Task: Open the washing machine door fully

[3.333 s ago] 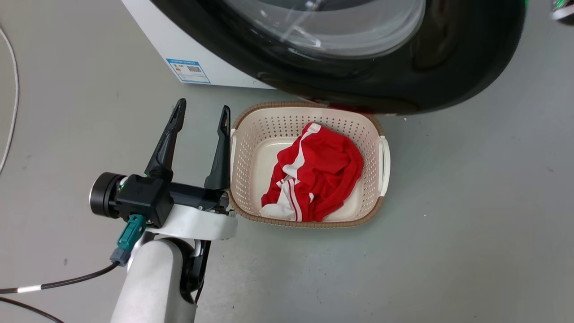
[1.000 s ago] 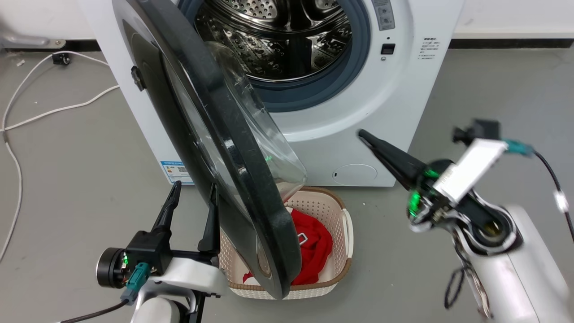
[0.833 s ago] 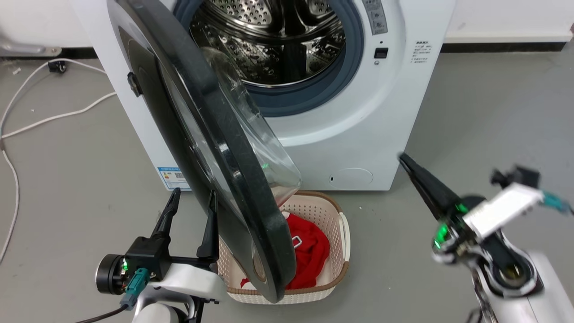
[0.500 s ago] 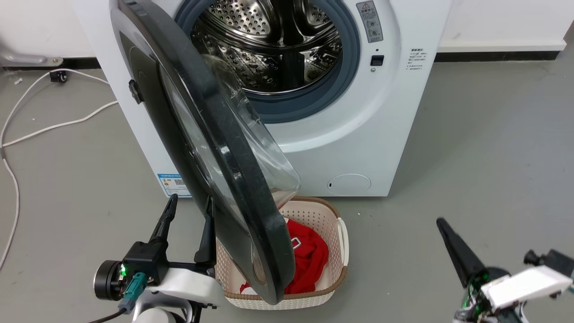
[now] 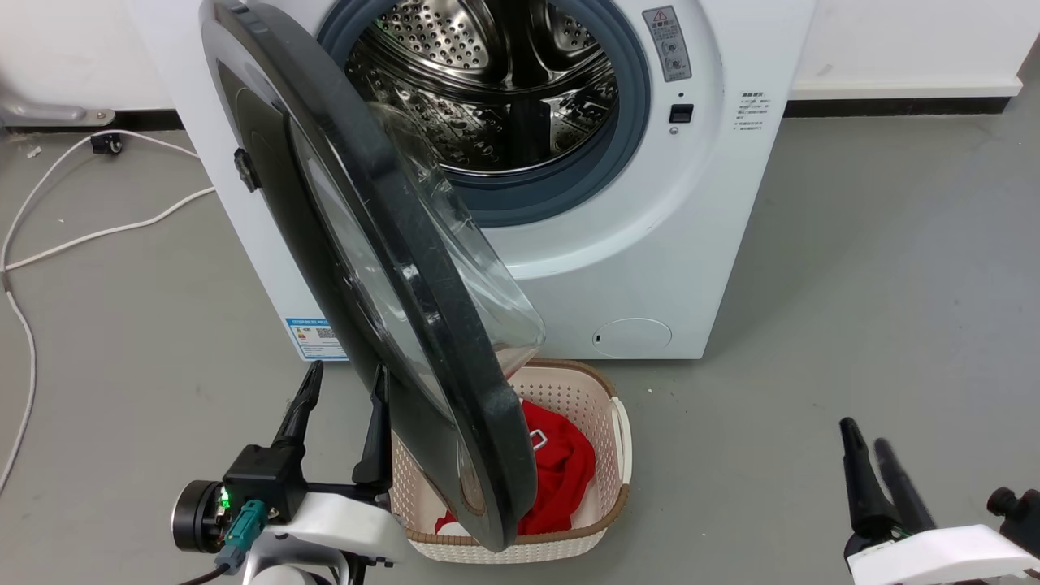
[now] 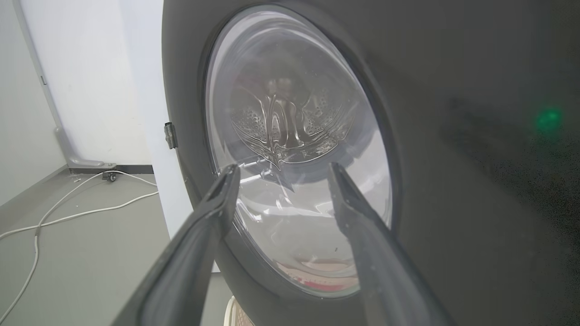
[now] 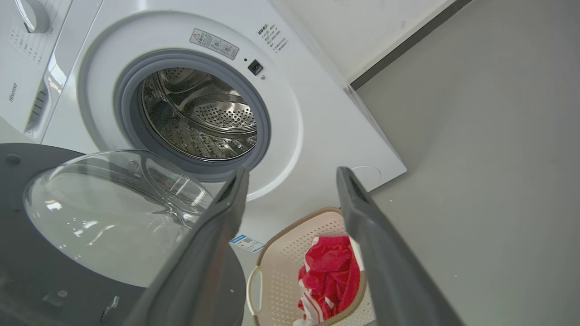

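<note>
The washing machine door [image 5: 455, 366] stands swung out on its left hinge, edge-on in the head view, its clear glass bowl [image 5: 487, 284] facing the steel drum mouth [image 5: 496, 97]. My left gripper [image 5: 347, 378] is open and empty, just left of the door's lower outer face, with its right finger close to it. In the left wrist view the gripper [image 6: 282, 168] points at the door's [image 6: 453, 181] glass window. My right gripper [image 5: 864, 433] is open and empty at the lower right, far from the door. Past the right gripper [image 7: 293, 173], the right wrist view shows the door's inner side [image 7: 18, 253].
A beige basket [image 5: 621, 431] holding a red garment [image 5: 561, 463] sits on the floor under the door's lower edge. White cables [image 5: 97, 231] trail on the floor at the left. A small round white flap [image 5: 632, 335] is low on the machine front. Bare grey floor lies right of the machine.
My right arm has drawn back from the machine front down to the lower right. The door and the left gripper have held still over the last second. The head camera has tilted up since 3.3 s ago.
</note>
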### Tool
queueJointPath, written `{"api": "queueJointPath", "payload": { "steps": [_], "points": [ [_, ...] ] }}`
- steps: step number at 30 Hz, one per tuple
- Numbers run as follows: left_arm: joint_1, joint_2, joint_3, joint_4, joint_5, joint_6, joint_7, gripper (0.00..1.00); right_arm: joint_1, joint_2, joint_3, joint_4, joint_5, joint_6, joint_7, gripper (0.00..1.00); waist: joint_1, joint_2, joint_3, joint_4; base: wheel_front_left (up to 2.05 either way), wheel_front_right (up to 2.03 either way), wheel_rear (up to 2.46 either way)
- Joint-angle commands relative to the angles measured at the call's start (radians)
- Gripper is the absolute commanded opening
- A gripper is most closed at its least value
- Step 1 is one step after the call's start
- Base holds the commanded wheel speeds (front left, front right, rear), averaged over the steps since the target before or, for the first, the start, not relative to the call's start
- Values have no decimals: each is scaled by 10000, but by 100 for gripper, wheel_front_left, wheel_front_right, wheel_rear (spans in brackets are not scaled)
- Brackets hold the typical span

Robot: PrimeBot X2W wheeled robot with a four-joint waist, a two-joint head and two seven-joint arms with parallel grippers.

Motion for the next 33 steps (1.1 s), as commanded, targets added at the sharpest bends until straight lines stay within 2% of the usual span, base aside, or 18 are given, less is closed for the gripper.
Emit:
{"api": "queueJointPath", "payload": {
  "steps": [1, 4, 9, 14, 17, 20, 33],
  "points": [
    [-38, 0, 16, 3, -44, 56, -26, 100, -184, 63, -136, 63, -639, -1, -261, 100, 0, -1, 12, 17, 0, 0, 0],
    [-102, -1, -7, -25, -66, 36, -26, 100, -293, 231, -574, 123, -2383, 0, -788, 100, 0, -1, 54, 62, 0, 0, 0],
    [-129, -1, 9, -48, -69, 46, -26, 100, -323, 406, -1236, -506, -5530, -1, -1356, 100, 0, -1, 86, 96, 0, 0, 0],
    [-152, -1, 77, -62, -2, 8, -26, 100, -39, 537, -1377, -1699, -7977, -1, -1599, 100, 0, -1, 108, 96, 0, 0, 0],
    [-157, -3, 115, -69, 25, -12, -26, 100, 256, 555, -1155, -2313, -8856, -3, -1618, 100, 0, -1, 109, 88, 0, 0, 0],
    [-156, -1, 152, -71, 95, -19, -26, 100, 585, 551, -863, -2610, -9207, -3, -1566, 100, 0, -1, 114, 79, 0, 0, 0],
    [-144, -1, 247, -110, 220, -89, -26, 100, 986, 550, -692, -2548, -8360, -3, -1500, 100, 0, -1, 155, 0, 0, 0, 0]
  ]
}}
